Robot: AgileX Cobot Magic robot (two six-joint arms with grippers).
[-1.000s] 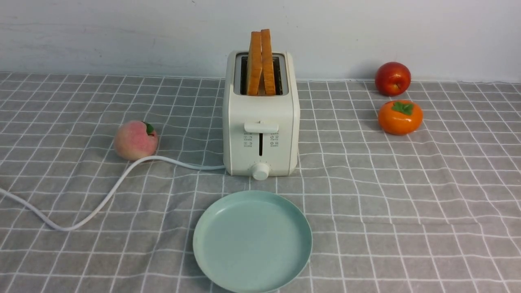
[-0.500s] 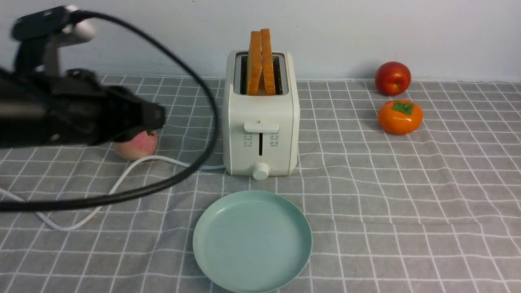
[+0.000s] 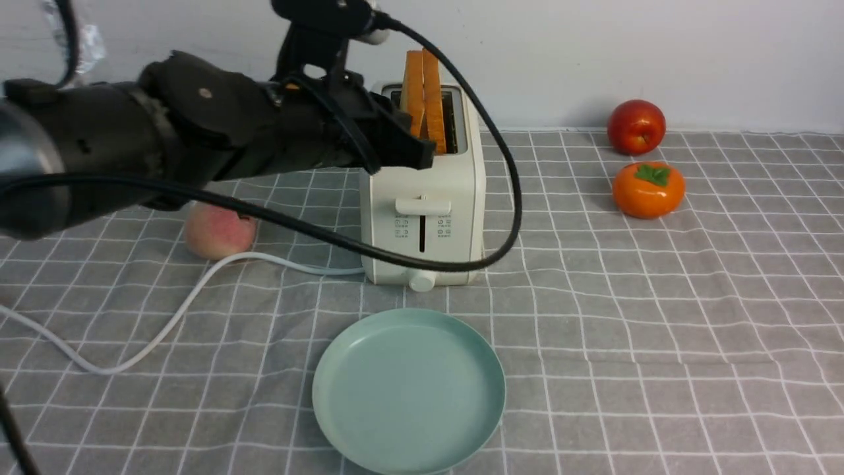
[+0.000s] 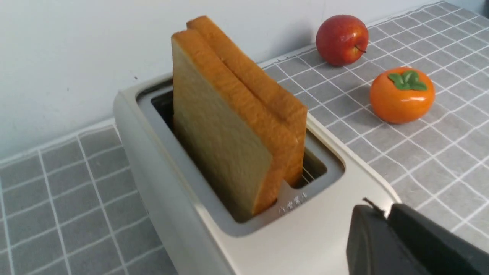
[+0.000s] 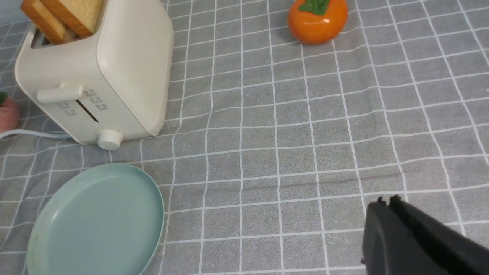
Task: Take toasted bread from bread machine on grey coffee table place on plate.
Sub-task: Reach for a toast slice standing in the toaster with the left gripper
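Observation:
Two slices of toasted bread (image 3: 422,79) stand upright side by side in the slots of the cream-white bread machine (image 3: 422,218) on the grey coffee table (image 3: 626,297). The mint-green plate (image 3: 409,389) lies empty in front of it. My left gripper (image 3: 422,155) is slightly open and empty, at the toaster's top front edge just short of the toast. In the left wrist view its tip (image 4: 384,210) hangs over the toaster's top (image 4: 305,236), near the toast (image 4: 229,114). My right gripper (image 5: 386,202) is shut and empty above bare cloth, right of the plate (image 5: 95,221).
A peach (image 3: 217,234) lies left of the toaster, beside its white cord (image 3: 165,323), partly behind my left arm. A red apple (image 3: 636,126) and an orange persimmon (image 3: 648,190) sit at the back right. A white wall stands close behind the toaster.
My left arm came into view from the left and swung up and right, from beside the peach to the toaster's top. Toast, toaster and plate have not moved.

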